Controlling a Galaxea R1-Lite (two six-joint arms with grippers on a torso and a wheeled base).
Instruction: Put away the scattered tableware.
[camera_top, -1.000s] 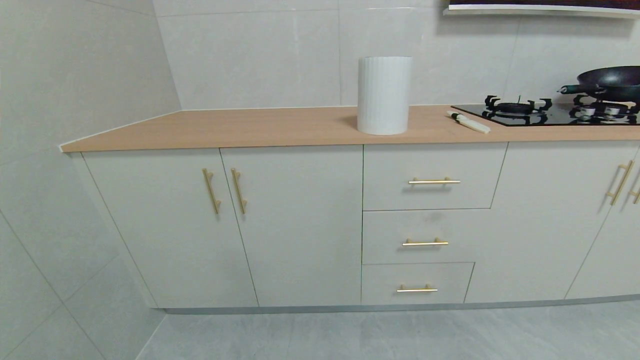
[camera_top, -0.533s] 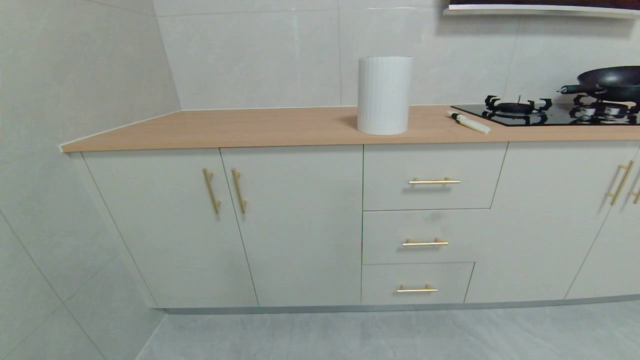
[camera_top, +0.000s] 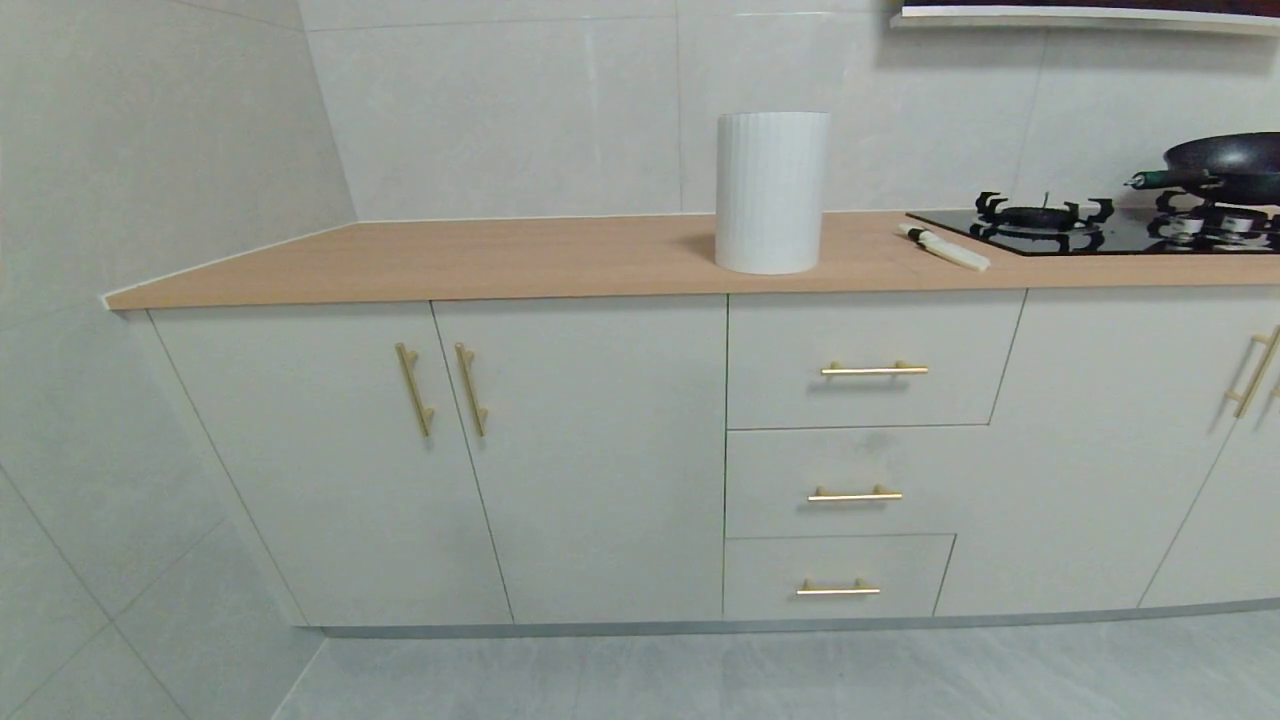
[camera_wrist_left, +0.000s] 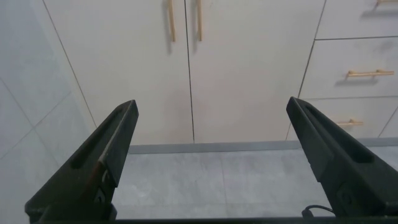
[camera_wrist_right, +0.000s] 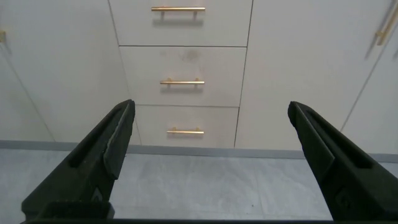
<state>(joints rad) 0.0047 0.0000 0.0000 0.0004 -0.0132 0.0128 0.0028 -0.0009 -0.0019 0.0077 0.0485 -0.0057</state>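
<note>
Head view: one white ribbed holder (camera_top: 771, 190) stands on the tabletop (camera_top: 500, 255) near its front edge. One pale utensil (camera_top: 944, 247) lies between it and the hob (camera_top: 1100, 228).

Left wrist view: the left gripper (camera_wrist_left: 211, 107) has its fingers released and empty, low before two cabinet doors (camera_wrist_left: 249, 62).

Right wrist view: the right gripper (camera_wrist_right: 211, 107) is likewise spread, facing three drawers (camera_wrist_right: 183, 71) beneath the utensil's tabletop.

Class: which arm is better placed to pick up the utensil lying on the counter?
Right, probably. The utensil lies right of the holder; the right gripper faces the drawers below it, the left gripper the doors.
</note>
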